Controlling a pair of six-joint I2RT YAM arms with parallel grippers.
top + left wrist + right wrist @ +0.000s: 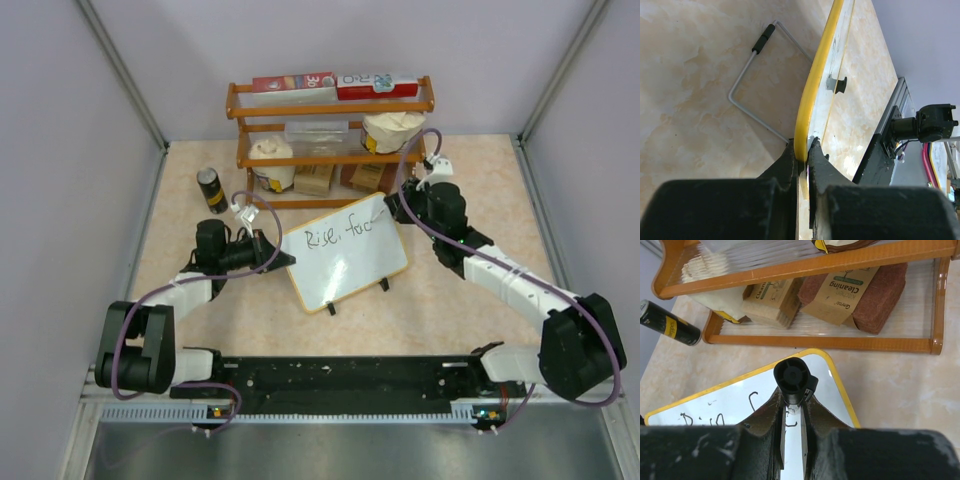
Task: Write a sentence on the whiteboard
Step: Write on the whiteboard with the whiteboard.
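The whiteboard (345,255) is seen propped at a tilt on the worktop (450,300), its yellow frame edge pinched between the closed fingers of the left tool (805,150), while the right tool (792,412) is clamped on a black marker (791,374) aimed at the board's face directly ahead of it; the tip is hidden. The board is judged light, thin and stiff, with a slick face; perched on small feet and a wire prop (747,82), it is thought likely to slide or tip under pen pressure, so the frame edge is reckoned the place to be gripped. The sentence (338,236) is read, unfinished, as "Rise, fac". Beyond the right tool, "Cleaning" is made out on brown cartons (847,290) in a wooden rack (815,342).
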